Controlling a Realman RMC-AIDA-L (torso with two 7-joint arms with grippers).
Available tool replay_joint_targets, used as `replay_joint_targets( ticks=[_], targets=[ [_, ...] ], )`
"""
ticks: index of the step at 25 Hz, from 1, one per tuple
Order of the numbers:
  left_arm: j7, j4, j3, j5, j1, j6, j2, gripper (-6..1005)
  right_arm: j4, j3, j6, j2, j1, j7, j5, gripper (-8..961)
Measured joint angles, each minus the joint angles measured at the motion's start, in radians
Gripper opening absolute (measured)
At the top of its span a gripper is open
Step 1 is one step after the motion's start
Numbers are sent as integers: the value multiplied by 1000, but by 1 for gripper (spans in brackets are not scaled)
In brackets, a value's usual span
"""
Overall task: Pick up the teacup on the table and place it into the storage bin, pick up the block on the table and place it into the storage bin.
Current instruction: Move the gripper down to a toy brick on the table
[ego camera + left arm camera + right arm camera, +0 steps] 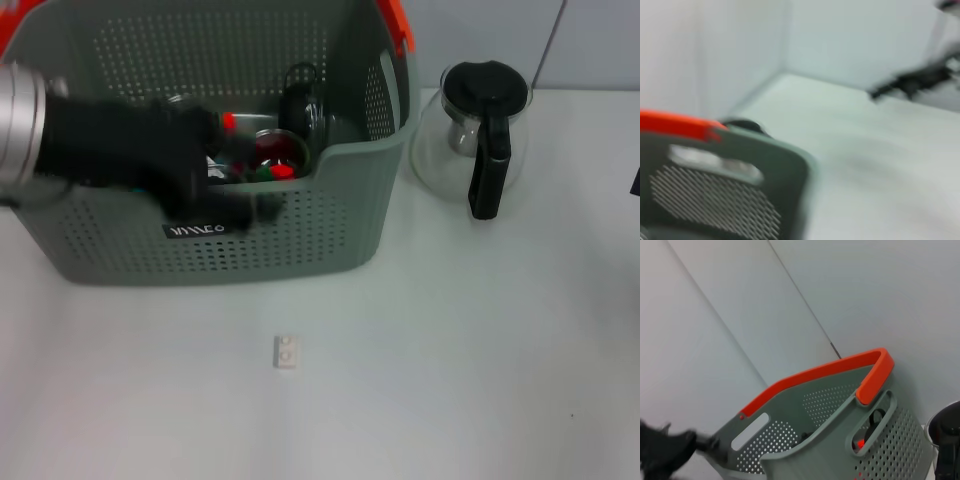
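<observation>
Reaching over the grey storage bin (300, 240), the left tool (235, 195) is blurred; its grip cannot be told. A teacup (281, 152) sits inside. The white block (288, 351) lies on the worktop (480, 350).

The small block (287, 351) sits alone on the white surface (480, 380), with free room all around it. At 12 o'clock the big storage bin (300, 240) blocks the way. At 2 o'clock stands a glass pot (478, 135).
</observation>
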Motion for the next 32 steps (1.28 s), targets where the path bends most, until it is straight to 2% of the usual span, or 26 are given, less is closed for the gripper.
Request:
replay_joint_targets(
  ticks=[5, 10, 19, 27, 32],
  targets=[
    [-7, 8, 17, 88, 6, 90, -2, 784, -2, 1, -1, 0, 0, 1, 0, 823],
    [-27, -2, 127, 224, -1, 87, -10, 785, -1, -3, 2, 0, 0, 1, 0, 822],
    [-78, -90, 395, 266, -29, -67, -17, 784, 0, -5, 4, 4, 0, 1, 0, 822],
    [-120, -224, 597, 391, -78, -237, -17, 785, 0, -4, 5, 5, 0, 0, 0, 821],
    [-149, -285, 707, 422, -99, -314, -17, 785, 0, -3, 5, 6, 0, 1, 0, 821]
  ],
)
